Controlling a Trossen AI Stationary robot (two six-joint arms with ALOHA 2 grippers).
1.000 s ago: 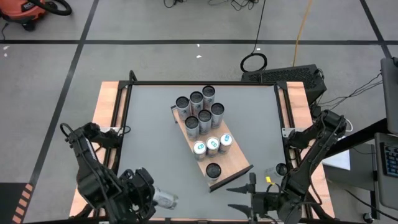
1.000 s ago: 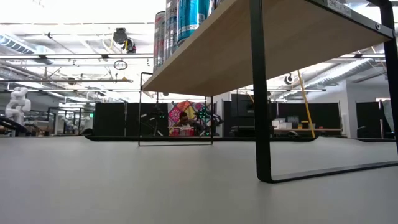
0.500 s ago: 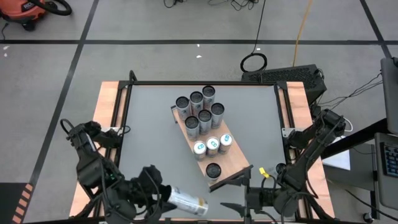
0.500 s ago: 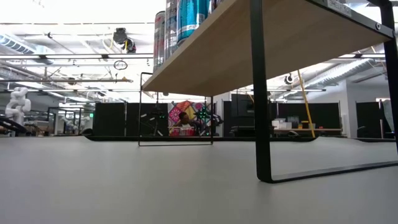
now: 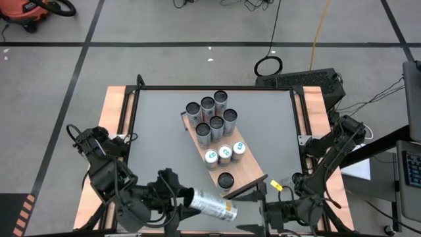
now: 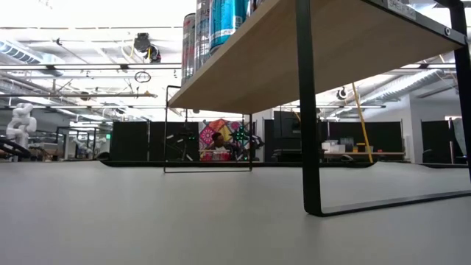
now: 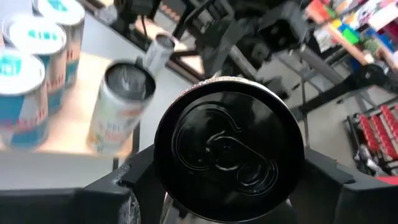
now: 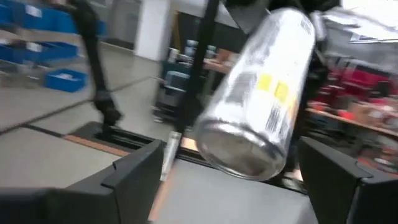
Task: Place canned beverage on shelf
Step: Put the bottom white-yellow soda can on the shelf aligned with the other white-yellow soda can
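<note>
The silver can (image 5: 212,205) lay on its side in the air at the near edge of the table (image 5: 158,141), gripped at its left end by the left gripper (image 5: 179,201), its free end pointing right toward the other arm. From the left wrist camera the can's dark top (image 7: 229,148) filled the space between the two dark fingers (image 7: 142,177), which were clamped against its sides, one on each flank. It sat just short of the near corner of the shelf (image 5: 248,172), not over the board.

The right gripper (image 5: 253,209) waited just right of the can's free end, its fingers spread wide apart and holding nothing. In its own wrist camera the can (image 8: 261,93) hung tilted ahead, between the two fingers (image 8: 134,180) but touching neither.

The shelf ran slantwise across the middle of the table, from far left to near right. Six dark-topped cans (image 5: 210,117) stood clustered on its far end, three cans with white and blue tops (image 5: 224,153) stood in a row across the middle, and a single dark-topped can (image 5: 225,180) stood alone nearer the near end. From table height the board (image 6: 294,51) showed from beneath on black legs (image 6: 307,110), with blue cans (image 6: 221,22) standing on top.
</note>
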